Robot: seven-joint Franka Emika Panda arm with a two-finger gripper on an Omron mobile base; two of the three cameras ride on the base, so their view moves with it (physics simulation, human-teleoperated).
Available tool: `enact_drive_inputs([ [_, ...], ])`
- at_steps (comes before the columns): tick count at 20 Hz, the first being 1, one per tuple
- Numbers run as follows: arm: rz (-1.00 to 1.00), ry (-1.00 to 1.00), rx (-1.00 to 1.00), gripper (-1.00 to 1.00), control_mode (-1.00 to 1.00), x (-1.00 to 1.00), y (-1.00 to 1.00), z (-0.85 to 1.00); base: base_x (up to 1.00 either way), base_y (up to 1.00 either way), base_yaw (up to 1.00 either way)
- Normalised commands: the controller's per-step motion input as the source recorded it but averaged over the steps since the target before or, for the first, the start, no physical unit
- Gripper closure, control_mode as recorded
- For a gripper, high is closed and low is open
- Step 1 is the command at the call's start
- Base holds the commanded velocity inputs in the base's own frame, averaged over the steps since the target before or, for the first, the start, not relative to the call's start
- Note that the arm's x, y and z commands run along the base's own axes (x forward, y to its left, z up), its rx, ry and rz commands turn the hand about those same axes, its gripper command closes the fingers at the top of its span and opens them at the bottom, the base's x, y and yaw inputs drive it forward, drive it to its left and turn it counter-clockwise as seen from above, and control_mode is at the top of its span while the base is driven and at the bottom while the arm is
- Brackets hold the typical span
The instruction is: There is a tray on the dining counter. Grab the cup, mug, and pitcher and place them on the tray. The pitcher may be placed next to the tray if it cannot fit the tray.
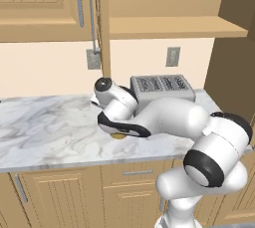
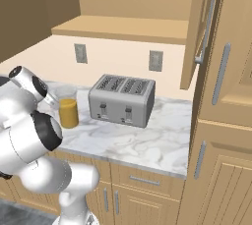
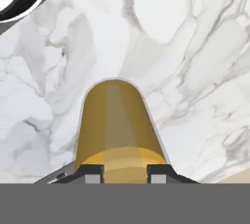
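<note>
The pitcher stands on the marble worktop, and in the hand view its rim sits between my two finger tips. My gripper (image 3: 125, 174) is on the pitcher from above. In the left base view only a sliver of the pitcher (image 1: 118, 136) shows under my lowered hand. The clear glass pitcher (image 2: 68, 108), orange in its lower half, stands on the worktop left of the toaster and under my hand. The tray, the cup and the dining counter are out of view.
A silver four-slot toaster (image 2: 123, 100) (image 1: 162, 87) stands against the back wall. An open wall-cabinet door (image 2: 199, 27) hangs over the worktop's right part. Marble worktop (image 1: 45, 122) stretches bare to the left of my hand.
</note>
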Motion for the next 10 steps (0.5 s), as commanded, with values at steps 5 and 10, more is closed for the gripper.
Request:
enact_drive_inputs([
  [5, 0.18, 0.0, -0.05, 1.0, -1.0, -0.01, 0.0, 0.17, 0.0, 0.0, 0.0],
  [10, 0.24, 0.0, -0.1, 1.0, -1.0, -0.04, 0.0, 0.15, 0.0, 0.0, 0.0],
])
